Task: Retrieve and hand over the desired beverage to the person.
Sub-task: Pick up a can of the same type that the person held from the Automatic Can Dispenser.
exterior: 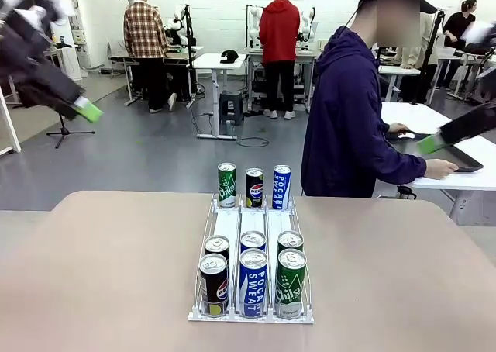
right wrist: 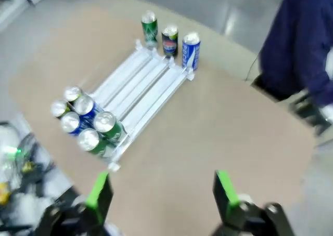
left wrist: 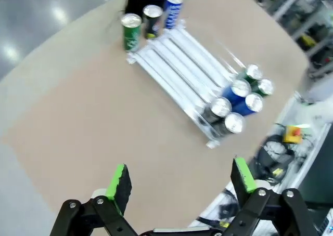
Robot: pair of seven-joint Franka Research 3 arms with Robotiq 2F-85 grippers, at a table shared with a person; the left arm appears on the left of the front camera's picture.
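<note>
Hanging the left gripper (left wrist: 182, 181) high above the table (left wrist: 78, 121), jaws spread wide and gripping nothing. Holding the right gripper (right wrist: 161, 192) likewise aloft on the other side, jaws apart, empty too. Looking down from both at the white lane rack (exterior: 253, 222) in the middle of the table. Seeing three drinks upright at its far end, a green can (exterior: 226, 185), a black can (exterior: 254, 187) and a blue can (exterior: 282, 187). Seeing six more packed in two rows at its near end, with a front black can (exterior: 214, 284), a Pocari Sweat can (exterior: 253, 282) and a front green can (exterior: 291, 284) nearest. Finding the person (exterior: 345, 119) at the far side, turned toward a side table, both hands on a dark tray there, pointing at nothing.

Judging this as the very start: waiting to learn which drink is wanted, with no can approached yet. Needing a clear choice next, then lowering one open gripper straight down over that can and closing on its body without knocking the neighbours beside it.
</note>
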